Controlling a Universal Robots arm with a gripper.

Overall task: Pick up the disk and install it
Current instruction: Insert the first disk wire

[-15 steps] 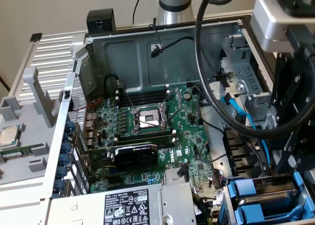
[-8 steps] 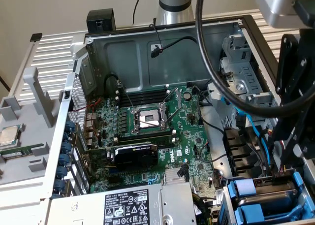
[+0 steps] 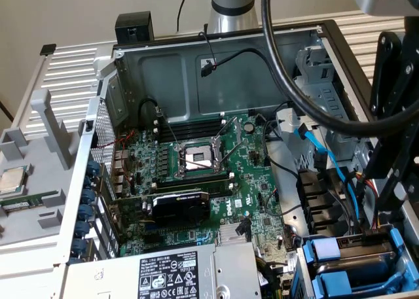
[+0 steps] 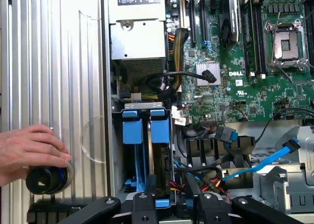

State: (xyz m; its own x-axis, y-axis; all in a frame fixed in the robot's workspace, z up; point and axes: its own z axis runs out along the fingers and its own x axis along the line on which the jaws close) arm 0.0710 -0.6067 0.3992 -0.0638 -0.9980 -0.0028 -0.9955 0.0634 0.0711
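**A:** Where does everything sit?

**B:** Inside the computer case (image 3: 196,63), the motherboard (image 3: 255,181) lies beside the drive cage (image 4: 142,105), and the power supply (image 4: 137,37) is just next to the cage. The disk (image 4: 160,158) stands inside the cage next to the other blue-carrier drive (image 4: 132,131), with their tabs about level.

**A:** And the claw?

**B:** The gripper (image 4: 170,182) is over the cage, jaws open and not clamped on the disk.

**A:** How should it be handled?

**B:** I'd keep the disk parallel to its neighbour and press straight into the cage. I'd also watch the blue SATA cable (image 4: 260,161) just beside the cage.
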